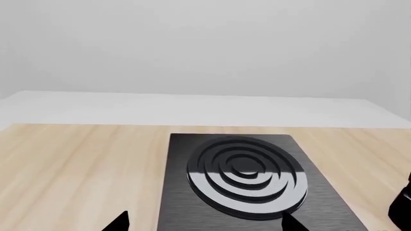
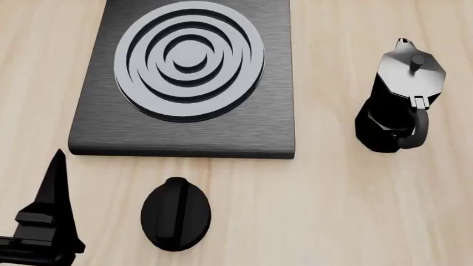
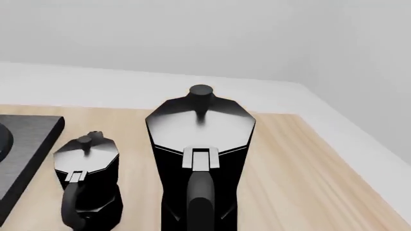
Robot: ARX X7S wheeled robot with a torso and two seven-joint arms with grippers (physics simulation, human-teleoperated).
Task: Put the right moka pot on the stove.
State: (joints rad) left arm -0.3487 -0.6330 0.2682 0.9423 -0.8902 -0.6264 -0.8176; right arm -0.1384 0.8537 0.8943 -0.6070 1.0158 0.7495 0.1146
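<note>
The right moka pot (image 3: 200,130), black with a grey lid and knob, fills the right wrist view with its handle facing the camera; it is outside the head view. My right gripper (image 3: 200,224) is right at its handle. Its fingers merge with the black body and do not stand wide. The stove (image 2: 185,133) lies flat left of centre, also in the left wrist view (image 1: 186,192) and the right wrist view (image 3: 26,144). My left gripper (image 1: 205,222) is open and empty near the stove's front edge, and shows low in the head view (image 2: 55,210).
The other moka pot (image 2: 399,94) stands between the stove and the right pot, also in the right wrist view (image 3: 86,163). An oval black knob (image 2: 176,213) lies in front of the stove. A white ledge (image 1: 192,108) and wall bound the wooden table at the back.
</note>
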